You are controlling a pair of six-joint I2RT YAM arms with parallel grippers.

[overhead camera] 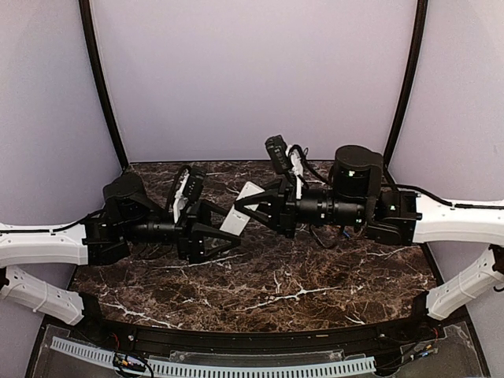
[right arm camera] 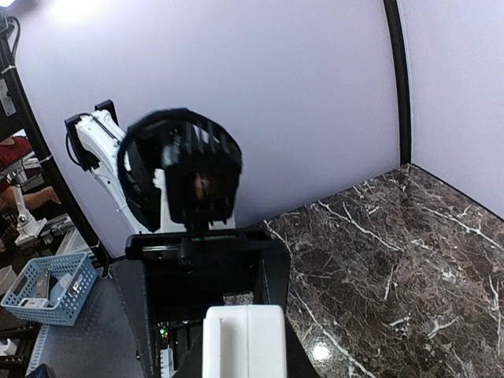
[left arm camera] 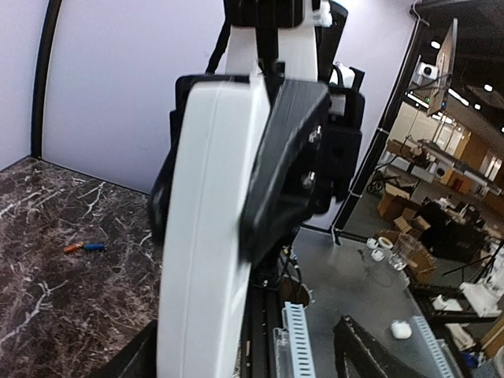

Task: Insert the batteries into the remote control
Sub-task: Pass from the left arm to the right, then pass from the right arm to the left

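Note:
The white remote control hangs in the air above the middle of the table, between the two arms. My right gripper is shut on its upper part; in the left wrist view one black finger presses on the remote control. In the right wrist view the remote control's end fills the right gripper. My left gripper stands open around the lower part, its jaws wide apart. The batteries, orange-red and blue, lie end to end on the marble.
The dark marble table is walled by pale purple panels at the back and sides. A white slotted cable duct runs along the near edge. Both arms' bases sit at the near corners.

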